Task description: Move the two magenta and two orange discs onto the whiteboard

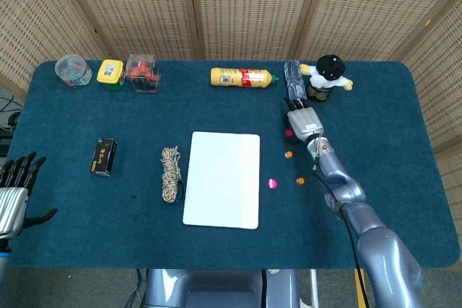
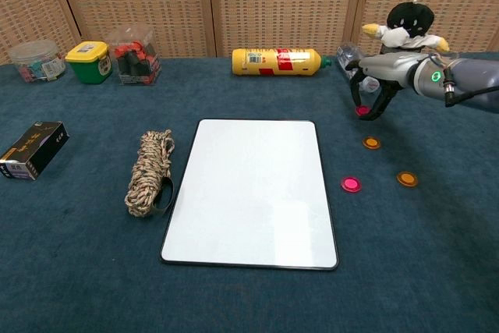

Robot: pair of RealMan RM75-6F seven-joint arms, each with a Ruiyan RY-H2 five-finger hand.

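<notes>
Fingers [image 2: 366, 97] of right hand [image 2: 376, 87] apparently pinching magenta disc [image 2: 362, 111] (partly hidden)

The head view looks steeply down from high; the chest view faces forward, lower and nearer, sharing the whiteboard [image 1: 221, 179] [image 2: 251, 190].

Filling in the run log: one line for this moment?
right hand: pinching far magenta disc, lifted | whiteboard: bare | left hand: idle

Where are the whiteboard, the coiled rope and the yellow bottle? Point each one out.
whiteboard [image 2: 251, 190], chest view, middle of its white face.
coiled rope [image 2: 150, 171], chest view, middle of the bundle.
yellow bottle [image 2: 274, 61], chest view, on its label.
</notes>
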